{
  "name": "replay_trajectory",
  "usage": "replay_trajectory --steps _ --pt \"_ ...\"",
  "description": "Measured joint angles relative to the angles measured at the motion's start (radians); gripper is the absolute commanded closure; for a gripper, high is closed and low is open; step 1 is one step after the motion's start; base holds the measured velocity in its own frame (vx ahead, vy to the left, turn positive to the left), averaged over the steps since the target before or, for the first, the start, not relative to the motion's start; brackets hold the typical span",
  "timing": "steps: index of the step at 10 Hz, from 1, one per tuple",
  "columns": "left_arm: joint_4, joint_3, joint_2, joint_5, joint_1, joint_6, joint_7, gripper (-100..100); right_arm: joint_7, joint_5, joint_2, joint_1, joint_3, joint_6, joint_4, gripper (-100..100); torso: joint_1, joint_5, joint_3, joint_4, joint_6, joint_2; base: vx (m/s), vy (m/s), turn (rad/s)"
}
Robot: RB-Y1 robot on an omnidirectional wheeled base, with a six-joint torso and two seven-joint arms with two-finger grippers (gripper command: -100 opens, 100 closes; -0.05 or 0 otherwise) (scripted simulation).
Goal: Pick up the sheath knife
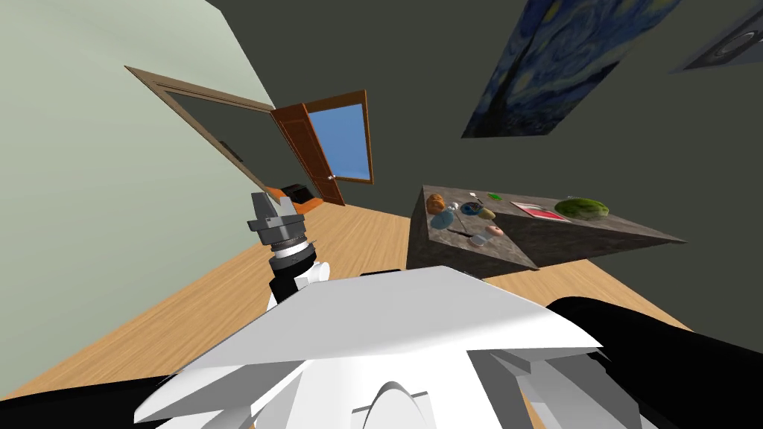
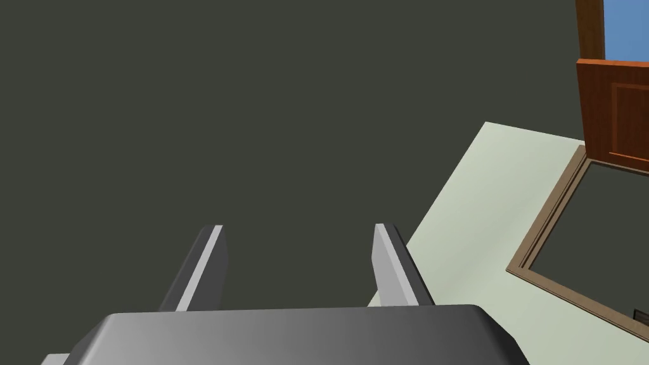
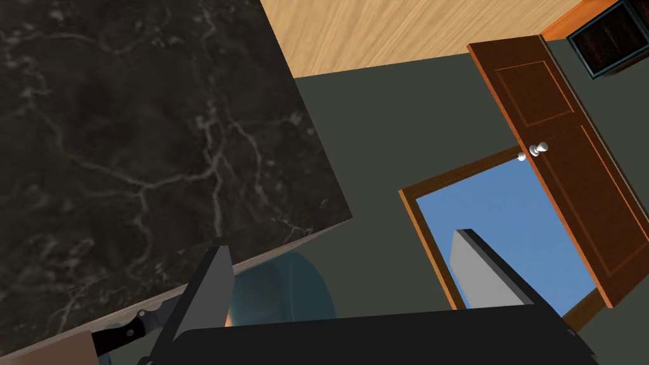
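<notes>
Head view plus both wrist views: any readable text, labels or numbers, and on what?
None readable.
Pink flat item on the marbled table: too small to tell if it bears print.
Blue swirled painting: no words.
Knife handle near the right pincer: no marking visible.

Sheath knife (image 3: 120, 334) partly behind right claw (image 3: 342, 244)

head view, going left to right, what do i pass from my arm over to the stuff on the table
left tool → blue doorway → round orange thing → small green thing → flat pink-red sheet → big green lump
</notes>
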State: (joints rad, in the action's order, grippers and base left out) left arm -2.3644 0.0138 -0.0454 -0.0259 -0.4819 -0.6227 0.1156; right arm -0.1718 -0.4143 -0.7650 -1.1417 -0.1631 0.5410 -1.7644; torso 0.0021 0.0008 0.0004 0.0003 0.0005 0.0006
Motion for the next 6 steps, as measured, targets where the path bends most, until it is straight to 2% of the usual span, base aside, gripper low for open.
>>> replay_trajectory --steps 1,3,4,5,6 --pt "0.0 0.0 0.0 0.0 0.0 0.0 0.0 0 -0.001 -0.012 -0.025 -0.046 -0.013 -0.007 -0.007 -100 0.001 0.0 0.0 0.0 -0.001 0.0 0.033 0.056 0.157" --pt "0.0 0.0 0.0 0.0 0.0 0.0 0.0 0 -0.001 -0.035 -0.068 -0.096 -0.019 -0.017 0.023 -100 0.002 0.0 -0.001 0.0 -0.001 -0.002 0.055 0.074 0.212" --pt "0.0 0.0 0.0 0.0 0.0 0.0 0.0 0 -0.011 -0.045 -0.069 -0.109 -0.017 -0.011 0.054 -100 0.002 0.0 -0.001 0.0 0.0 -0.002 0.053 0.075 0.285" --pt "0.0 0.0 0.0 0.0 0.0 0.0 0.0 0 -0.026 -0.058 -0.082 -0.141 -0.025 0.006 0.09 -100 0.002 0.0 -0.001 0.0 -0.001 -0.002 0.046 0.049 0.142" --pt "0.0 0.0 0.0 0.0 0.0 0.0 0.0 0 -0.022 -0.064 -0.107 -0.155 -0.027 0.003 0.101 -100 0.001 0.0 -0.001 0.0 0.0 -0.002 0.055 0.062 0.275"
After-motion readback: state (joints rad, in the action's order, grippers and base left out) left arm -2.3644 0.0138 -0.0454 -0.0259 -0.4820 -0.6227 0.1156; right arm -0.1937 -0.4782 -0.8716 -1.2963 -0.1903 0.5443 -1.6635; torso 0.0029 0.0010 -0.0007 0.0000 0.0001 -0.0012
